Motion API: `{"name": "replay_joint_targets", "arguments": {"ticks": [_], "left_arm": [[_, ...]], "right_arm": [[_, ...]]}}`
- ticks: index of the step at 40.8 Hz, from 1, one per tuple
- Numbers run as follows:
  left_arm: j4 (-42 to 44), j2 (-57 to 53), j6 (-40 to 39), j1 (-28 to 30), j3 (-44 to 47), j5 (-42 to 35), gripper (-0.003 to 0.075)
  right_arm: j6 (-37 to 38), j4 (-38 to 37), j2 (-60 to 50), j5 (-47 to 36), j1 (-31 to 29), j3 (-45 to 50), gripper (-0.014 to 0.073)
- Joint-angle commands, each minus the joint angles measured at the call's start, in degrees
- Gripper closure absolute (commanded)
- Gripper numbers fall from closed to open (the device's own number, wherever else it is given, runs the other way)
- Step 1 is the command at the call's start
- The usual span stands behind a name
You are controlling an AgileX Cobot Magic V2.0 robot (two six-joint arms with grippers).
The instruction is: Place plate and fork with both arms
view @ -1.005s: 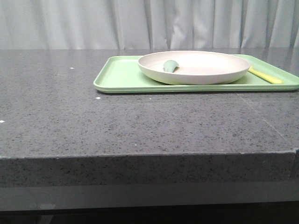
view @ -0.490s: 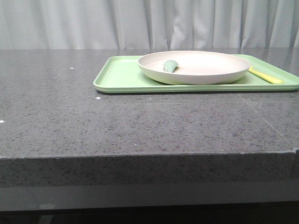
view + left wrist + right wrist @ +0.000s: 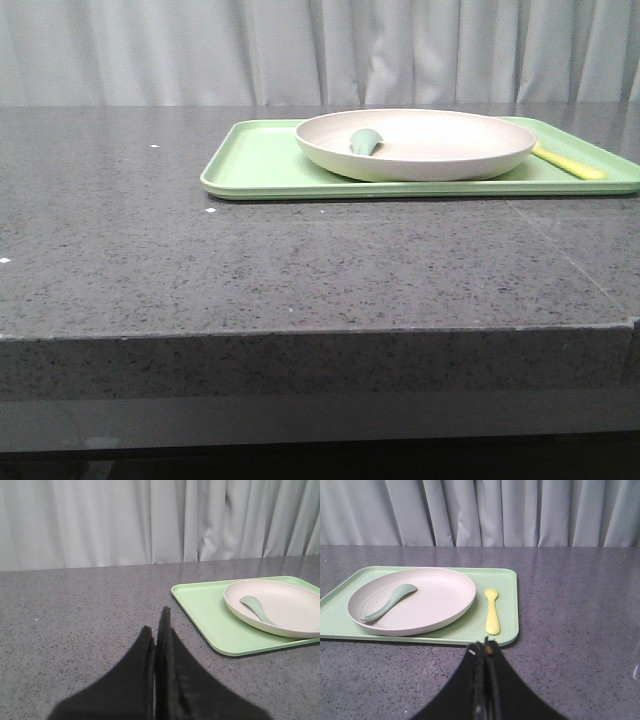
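The cream-white plate [image 3: 415, 143] sits on a light-green tray [image 3: 255, 165] at the table's far right. It also shows in the left wrist view [image 3: 290, 605] and the right wrist view [image 3: 440, 597]. The pale-yellow fork [image 3: 568, 161] lies on the tray just right of the plate, also seen in the right wrist view [image 3: 492, 611]. My left gripper [image 3: 157, 625] is shut and empty over bare table, left of the tray. My right gripper [image 3: 485, 647] is shut and empty, just short of the tray's near edge by the fork. Neither gripper shows in the front view.
A pale blue-green spoon [image 3: 365, 141] lies inside the plate, also visible in the left wrist view [image 3: 257, 608] and the right wrist view [image 3: 390, 601]. The dark speckled table [image 3: 300, 260] has its front edge near me. A grey curtain [image 3: 320, 50] hangs behind.
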Motion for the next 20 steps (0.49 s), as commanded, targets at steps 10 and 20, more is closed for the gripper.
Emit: {"name": "replay_joint_targets", "arguments": {"ticks": [10, 20], "left_arm": [[10.7, 0.5, -11.2, 0.1, 0.7, -6.0, 0.0739], [14.0, -0.8, -14.5, 0.2, 4.2, -8.7, 0.0739]], "right_arm": [[-0.6, -0.3, 0.4, -5.2, 0.1, -1.5, 0.071], [-0.6, -0.3, 0.4, -5.2, 0.1, -1.5, 0.071]]}}
